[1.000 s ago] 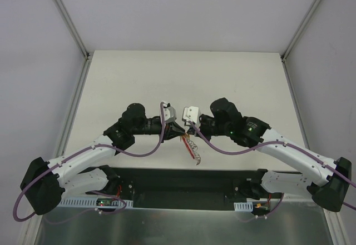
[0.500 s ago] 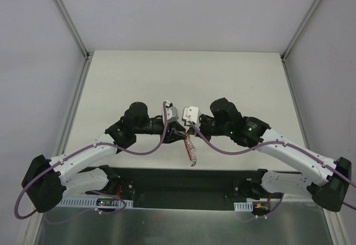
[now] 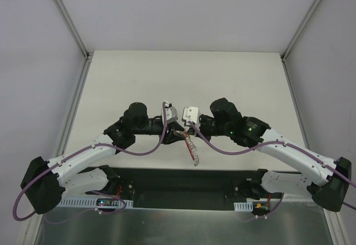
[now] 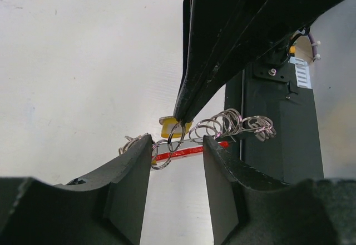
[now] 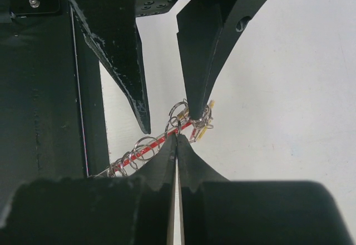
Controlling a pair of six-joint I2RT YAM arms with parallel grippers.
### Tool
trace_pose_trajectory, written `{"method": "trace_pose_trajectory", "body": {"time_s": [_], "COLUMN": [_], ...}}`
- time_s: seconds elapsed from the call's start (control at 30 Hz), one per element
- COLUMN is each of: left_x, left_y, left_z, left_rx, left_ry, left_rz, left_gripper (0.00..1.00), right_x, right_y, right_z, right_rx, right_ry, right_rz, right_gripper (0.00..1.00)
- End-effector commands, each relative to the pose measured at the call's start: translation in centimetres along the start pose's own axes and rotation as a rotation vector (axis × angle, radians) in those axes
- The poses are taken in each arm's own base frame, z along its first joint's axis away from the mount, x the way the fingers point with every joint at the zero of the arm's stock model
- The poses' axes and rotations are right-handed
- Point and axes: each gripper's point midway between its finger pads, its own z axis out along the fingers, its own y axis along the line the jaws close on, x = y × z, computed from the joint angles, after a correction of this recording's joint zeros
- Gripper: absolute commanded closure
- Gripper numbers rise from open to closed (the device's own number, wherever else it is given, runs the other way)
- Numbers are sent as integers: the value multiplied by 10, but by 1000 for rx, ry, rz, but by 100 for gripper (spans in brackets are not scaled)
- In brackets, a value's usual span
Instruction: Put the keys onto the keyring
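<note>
Converging inward | right gripper point(image 5: 177, 138) pinches keyring point(image 4: 227, 124) | left gripper point(image 4: 177, 146) spread

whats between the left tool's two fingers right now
Left wrist view: the keyring, loops and red band, sits in that gap; the right tool, shut, pinches one loop just above.

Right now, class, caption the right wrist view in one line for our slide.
Right gripper shut on the keyring, open left gripper straddling it, a yellow-headed key beside the rings.
</note>
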Motion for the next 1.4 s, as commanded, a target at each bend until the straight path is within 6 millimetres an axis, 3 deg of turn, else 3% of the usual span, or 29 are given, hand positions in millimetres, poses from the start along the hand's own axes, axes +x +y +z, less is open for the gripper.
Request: {"method": "trace_pose_trajectory", "body": {"time_s": [0.0, 0.17, 0.4, 0.63, 0.93, 1.37], "left_x": [-6, -3, -1, 1, 3, -10], "left_y": [-11, -17, -26, -28, -20, 0], "left_z": [3, 5, 5, 5, 1, -13], "left_rx": [71, 120, 186, 189, 123, -70], "left_ry": [-19, -16, -20, -19, -12, -50], "left_rz": [25, 44, 58, 59, 49, 31], "left_gripper": [59, 62, 73, 100, 100, 100], "right_x": [-23, -24, -22, -22, -15, 14], "right_y": [1, 5, 7, 5, 1, 7], "right_z": [-2, -1, 1, 0, -6, -11], "right_rx": [-16, -35, -46, -36, 8, 42], "right_ry": [-77, -80, -73, -69, -46, 6], "right_rz": [-31, -32, -32, -33, -28, 37], "right_gripper": [99, 99, 99, 99, 99, 99]}}
